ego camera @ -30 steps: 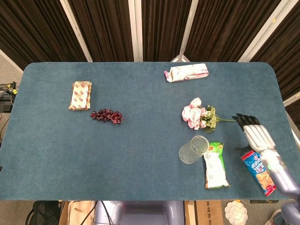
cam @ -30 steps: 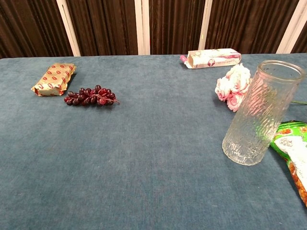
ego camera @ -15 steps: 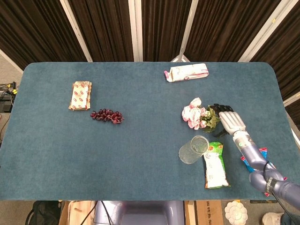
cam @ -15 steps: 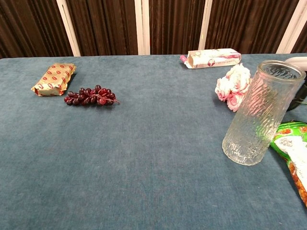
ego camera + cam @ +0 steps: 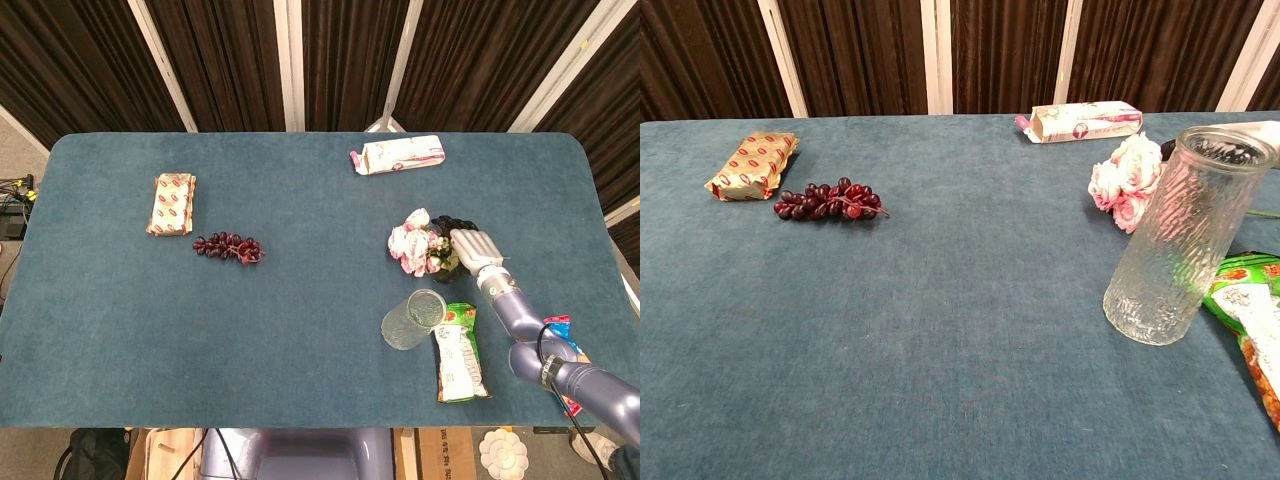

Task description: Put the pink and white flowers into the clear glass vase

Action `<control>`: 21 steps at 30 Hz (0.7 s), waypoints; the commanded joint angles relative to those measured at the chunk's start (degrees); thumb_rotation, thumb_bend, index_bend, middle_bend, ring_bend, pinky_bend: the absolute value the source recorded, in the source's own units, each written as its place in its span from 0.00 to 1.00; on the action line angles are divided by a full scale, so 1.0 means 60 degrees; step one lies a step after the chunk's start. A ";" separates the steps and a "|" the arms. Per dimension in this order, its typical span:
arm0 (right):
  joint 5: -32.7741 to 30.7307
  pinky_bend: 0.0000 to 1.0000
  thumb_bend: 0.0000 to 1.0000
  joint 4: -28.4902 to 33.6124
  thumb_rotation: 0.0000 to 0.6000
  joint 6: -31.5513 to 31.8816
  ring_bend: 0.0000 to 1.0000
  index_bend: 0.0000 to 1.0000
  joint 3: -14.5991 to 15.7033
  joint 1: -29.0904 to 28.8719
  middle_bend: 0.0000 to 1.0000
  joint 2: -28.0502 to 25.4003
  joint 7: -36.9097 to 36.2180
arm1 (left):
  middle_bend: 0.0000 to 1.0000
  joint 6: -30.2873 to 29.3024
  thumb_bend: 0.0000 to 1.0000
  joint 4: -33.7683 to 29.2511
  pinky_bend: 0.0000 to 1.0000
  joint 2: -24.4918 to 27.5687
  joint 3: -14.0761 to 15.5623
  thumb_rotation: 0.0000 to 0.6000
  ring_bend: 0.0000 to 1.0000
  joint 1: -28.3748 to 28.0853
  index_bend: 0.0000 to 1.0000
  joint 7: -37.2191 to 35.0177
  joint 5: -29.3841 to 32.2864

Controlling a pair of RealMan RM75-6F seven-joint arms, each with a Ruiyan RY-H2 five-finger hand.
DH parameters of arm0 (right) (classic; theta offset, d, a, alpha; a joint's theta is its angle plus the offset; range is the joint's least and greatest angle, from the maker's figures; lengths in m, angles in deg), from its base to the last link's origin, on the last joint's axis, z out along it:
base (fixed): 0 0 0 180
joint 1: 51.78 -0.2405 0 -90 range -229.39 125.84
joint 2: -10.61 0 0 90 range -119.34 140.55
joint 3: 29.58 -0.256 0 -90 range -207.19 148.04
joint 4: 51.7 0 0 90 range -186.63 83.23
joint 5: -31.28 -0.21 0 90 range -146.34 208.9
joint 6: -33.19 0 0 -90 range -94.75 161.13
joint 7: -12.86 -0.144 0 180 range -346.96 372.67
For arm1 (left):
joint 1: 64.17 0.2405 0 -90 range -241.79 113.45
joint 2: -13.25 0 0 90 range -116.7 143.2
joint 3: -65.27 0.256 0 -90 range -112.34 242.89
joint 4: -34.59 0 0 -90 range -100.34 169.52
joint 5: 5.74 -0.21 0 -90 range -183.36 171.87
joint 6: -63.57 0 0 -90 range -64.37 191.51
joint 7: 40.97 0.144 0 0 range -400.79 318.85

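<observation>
The pink and white flowers (image 5: 411,244) lie on the blue table, blooms to the left, green leaves and stem to the right; the chest view shows the blooms (image 5: 1124,182) just behind the vase. The clear glass vase (image 5: 411,320) stands upright a little in front of them, ribbed and empty (image 5: 1180,240). My right hand (image 5: 468,244) lies over the leaves, its dark fingertips (image 5: 447,223) stretched toward the blooms, hiding the stem. Nothing is lifted off the cloth. A white sliver of that hand (image 5: 1258,128) peeks past the vase rim. My left hand shows in neither view.
A green snack bag (image 5: 459,352) lies right of the vase, and a blue chip bag (image 5: 558,327) sits partly under my right forearm. Further off are a pink-white carton (image 5: 398,154), dark grapes (image 5: 228,246) and a gold packet (image 5: 172,203).
My right hand has travelled left from the table's right side, past the stem's end, and now covers the leaves beside the blooms. Flowers and vase have not moved.
</observation>
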 commanded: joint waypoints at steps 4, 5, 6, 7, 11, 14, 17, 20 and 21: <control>0.0050 0.00 0.12 -0.0551 1.00 -0.0163 0.10 0.11 -0.0096 -0.0243 0.09 0.0441 -0.0389 | 0.03 0.0072 0.20 -0.0032 0.02 -0.0036 0.0010 1.00 0.00 -0.0036 0.09 0.0116 0.0009; 0.0050 0.00 0.12 -0.0612 1.00 -0.0199 0.11 0.12 -0.0104 -0.0267 0.10 0.0491 -0.0448 | 0.03 0.0081 0.20 -0.0031 0.02 -0.0037 0.0014 1.00 0.00 -0.0042 0.09 0.0135 0.0003; 0.0051 0.00 0.12 -0.0694 1.00 -0.0218 0.12 0.12 -0.0108 -0.0292 0.11 0.0550 -0.0485 | 0.03 0.0087 0.20 -0.0026 0.02 -0.0039 0.0015 1.00 0.00 -0.0048 0.09 0.0152 -0.0004; 0.0062 0.00 0.12 -0.0798 1.00 -0.0218 0.13 0.13 -0.0097 -0.0317 0.11 0.0623 -0.0491 | 0.03 0.0091 0.20 -0.0020 0.02 -0.0043 0.0016 1.00 0.00 -0.0052 0.09 0.0159 -0.0007; 0.0161 0.00 0.12 -0.1134 1.00 -0.0087 0.18 0.18 -0.0071 -0.0374 0.16 0.0913 -0.0530 | 0.03 0.0094 0.20 -0.0007 0.02 -0.0046 0.0001 1.00 0.00 -0.0052 0.09 0.0142 0.0014; 0.0320 0.00 0.12 -0.1248 1.00 0.0074 0.24 0.24 -0.0095 -0.0342 0.22 0.1064 -0.0755 | 0.03 0.0109 0.20 0.0007 0.02 -0.0059 -0.0016 1.00 0.00 -0.0063 0.09 0.0134 0.0037; 0.0500 0.00 0.12 -0.1356 1.00 -0.0092 0.29 0.30 0.0033 -0.0367 0.27 0.1098 -0.0862 | 0.03 0.0167 0.20 0.0021 0.02 -0.0056 -0.0027 1.00 0.00 -0.0083 0.10 0.0089 0.0075; 0.0597 0.00 0.12 -0.1362 1.00 -0.0175 0.32 0.33 0.0085 -0.0369 0.29 0.1096 -0.0976 | 0.03 0.0145 0.20 0.0033 0.02 -0.0059 -0.0033 1.00 0.00 -0.0081 0.10 0.0090 0.0061; 0.0638 0.00 0.13 -0.1339 1.00 -0.0150 0.34 0.35 0.0073 -0.0359 0.31 0.1098 -0.1058 | 0.03 0.0143 0.20 0.0035 0.02 -0.0068 -0.0038 1.00 0.00 -0.0083 0.10 0.0093 0.0067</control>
